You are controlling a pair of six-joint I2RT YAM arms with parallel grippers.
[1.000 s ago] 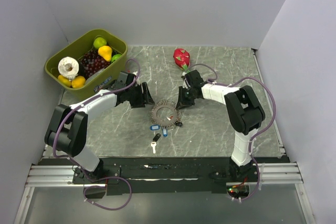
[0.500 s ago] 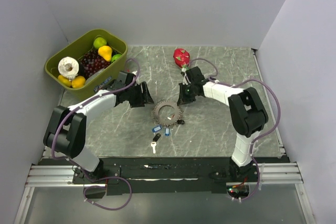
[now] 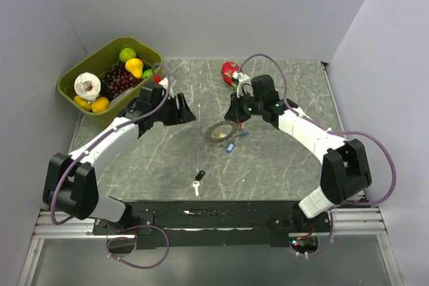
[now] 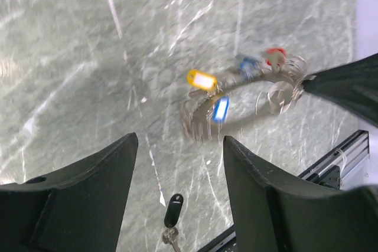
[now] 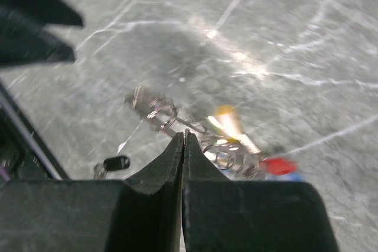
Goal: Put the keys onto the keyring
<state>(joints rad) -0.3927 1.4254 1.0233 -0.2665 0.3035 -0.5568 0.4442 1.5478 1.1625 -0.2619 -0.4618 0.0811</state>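
Right claw [image 5: 184,136] pinched shut on the rim of the keyring [image 3: 219,133], seemingly held clear of the counter [image 3: 281,159], mid-scene. Left claw [image 4: 180,146] gapes, empty. I judge the keyring light, stiff and slippery: grip bare rim between the dangling keys [image 4: 221,109]. One black key [image 3: 200,176] lies apart.

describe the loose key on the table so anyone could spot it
On the grey marble table, look near the front edge, about mid-width. The key lies there alone. It is black-headed and flat on the stone, while the coloured ones hang off the keyring in the right pincer.
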